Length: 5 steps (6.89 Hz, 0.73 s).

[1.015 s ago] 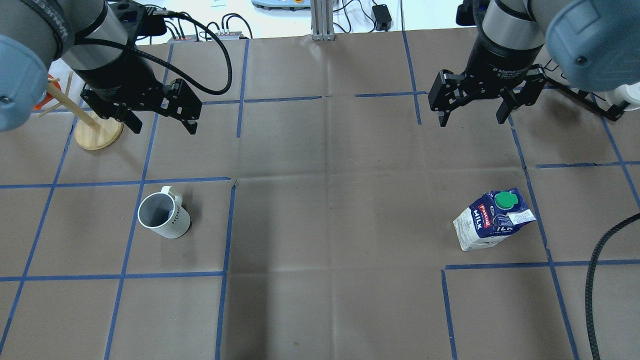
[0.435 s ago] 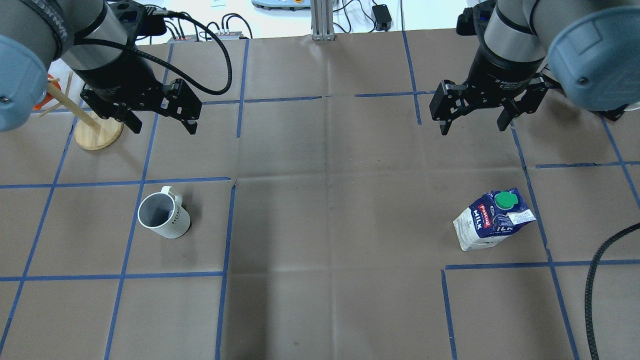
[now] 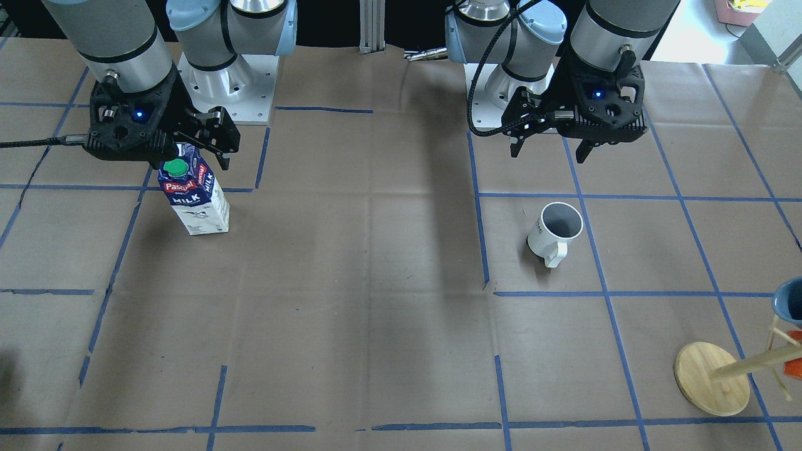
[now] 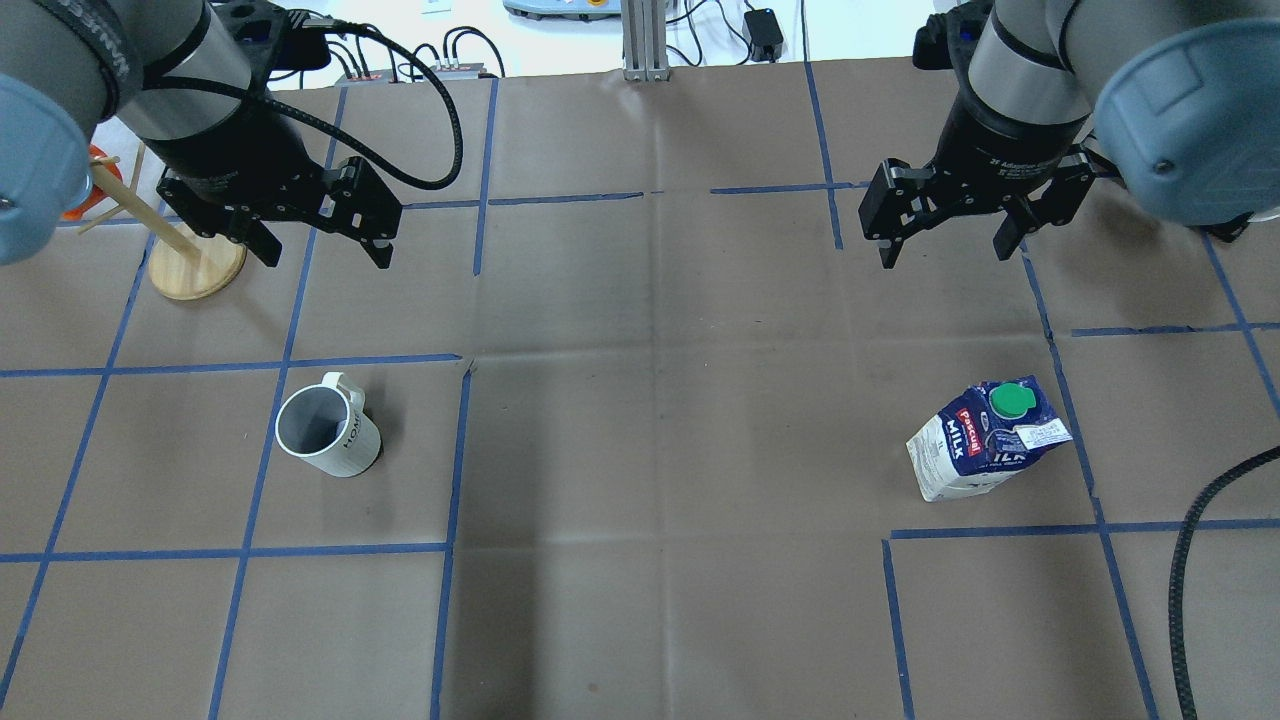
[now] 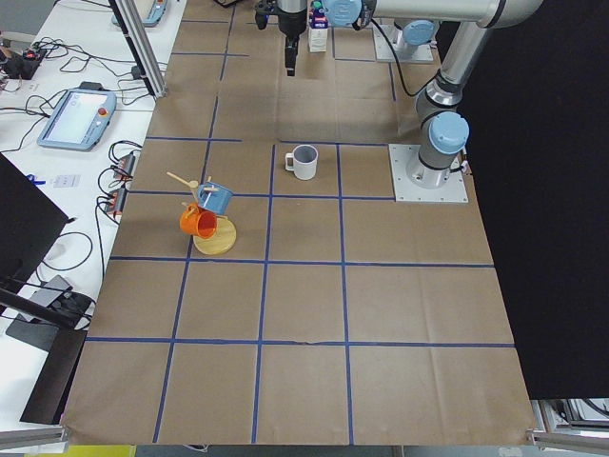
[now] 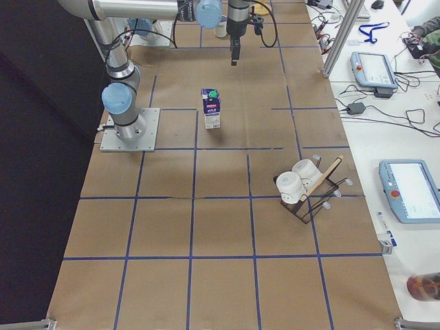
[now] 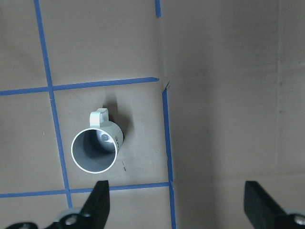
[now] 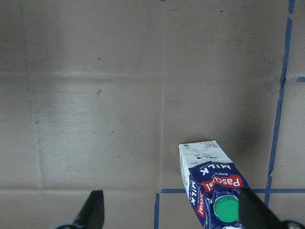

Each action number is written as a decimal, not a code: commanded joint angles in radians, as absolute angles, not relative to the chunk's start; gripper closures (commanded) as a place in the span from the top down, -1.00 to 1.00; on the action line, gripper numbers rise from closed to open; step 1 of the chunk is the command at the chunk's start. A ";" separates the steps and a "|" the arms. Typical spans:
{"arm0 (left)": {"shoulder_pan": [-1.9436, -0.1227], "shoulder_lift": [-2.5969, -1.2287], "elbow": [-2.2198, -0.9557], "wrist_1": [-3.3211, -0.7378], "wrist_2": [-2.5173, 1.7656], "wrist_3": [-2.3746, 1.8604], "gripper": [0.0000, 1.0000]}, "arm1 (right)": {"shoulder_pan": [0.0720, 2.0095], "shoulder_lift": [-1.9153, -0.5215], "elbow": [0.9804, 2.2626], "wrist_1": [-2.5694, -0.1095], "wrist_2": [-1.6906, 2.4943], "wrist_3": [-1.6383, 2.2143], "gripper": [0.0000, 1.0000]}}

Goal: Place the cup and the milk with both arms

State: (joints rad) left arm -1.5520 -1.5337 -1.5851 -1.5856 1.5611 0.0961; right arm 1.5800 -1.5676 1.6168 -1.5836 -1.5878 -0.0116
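The white cup (image 4: 328,432) stands upright on the left side of the table, handle toward the far side; it also shows in the front view (image 3: 554,232) and the left wrist view (image 7: 95,148). The milk (image 4: 985,440) carton stands upright on the right, green cap on top, and shows in the right wrist view (image 8: 209,183). My left gripper (image 4: 328,258) hangs open and empty in the air beyond the cup. My right gripper (image 4: 943,258) hangs open and empty beyond the milk.
A wooden mug tree (image 4: 197,265) stands at the far left beside my left gripper, holding a blue and an orange cup (image 5: 205,209). A black rack with white cups (image 6: 302,182) stands at the far right. Cables (image 4: 420,60) lie along the far edge.
My right gripper has shifted slightly nearer, toward the milk, still open. The left gripper, cup and milk have hardly moved.
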 commanded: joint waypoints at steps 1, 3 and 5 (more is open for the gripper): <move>-1.551 -1.528 -1.586 -1.591 1.562 0.100 1.00 | 1.580 -1.568 1.617 -1.586 -1.588 -0.012 1.00; -1.545 -1.529 -1.585 -1.591 1.560 0.097 1.00 | 1.580 -1.568 1.617 -1.586 -1.588 -0.012 1.00; -1.533 -1.546 -1.588 -1.598 1.571 0.135 1.00 | 1.580 -1.568 1.617 -1.586 -1.588 -0.011 1.00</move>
